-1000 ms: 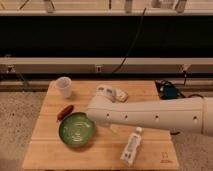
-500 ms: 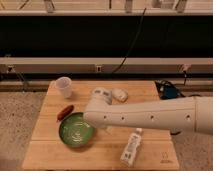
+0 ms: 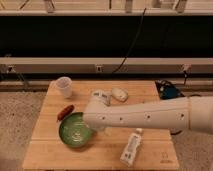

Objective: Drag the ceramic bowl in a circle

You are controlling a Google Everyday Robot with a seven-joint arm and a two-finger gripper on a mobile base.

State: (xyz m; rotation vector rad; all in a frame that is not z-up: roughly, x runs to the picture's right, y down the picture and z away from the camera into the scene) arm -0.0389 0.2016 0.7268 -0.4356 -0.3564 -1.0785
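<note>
The ceramic bowl (image 3: 75,132), green, glossy and shallow, sits on the front left of the wooden table (image 3: 50,155). My white arm reaches in from the right across the table. Its end with the gripper (image 3: 94,125) hangs over the bowl's right rim and hides that part of the rim. The gripper looks open, and I see nothing held in it. From here I cannot tell whether it touches the rim.
A translucent white cup (image 3: 64,86) stands at the back left. A small red item (image 3: 65,112) lies just behind the bowl. A white bottle (image 3: 131,147) lies at the front right, a pale rounded object (image 3: 119,93) at the back middle. A blue-black thing (image 3: 167,90) sits off the right edge.
The arm's end has come down and slightly left, from above the table's middle to the bowl's right rim. The bowl has stayed where it was.
</note>
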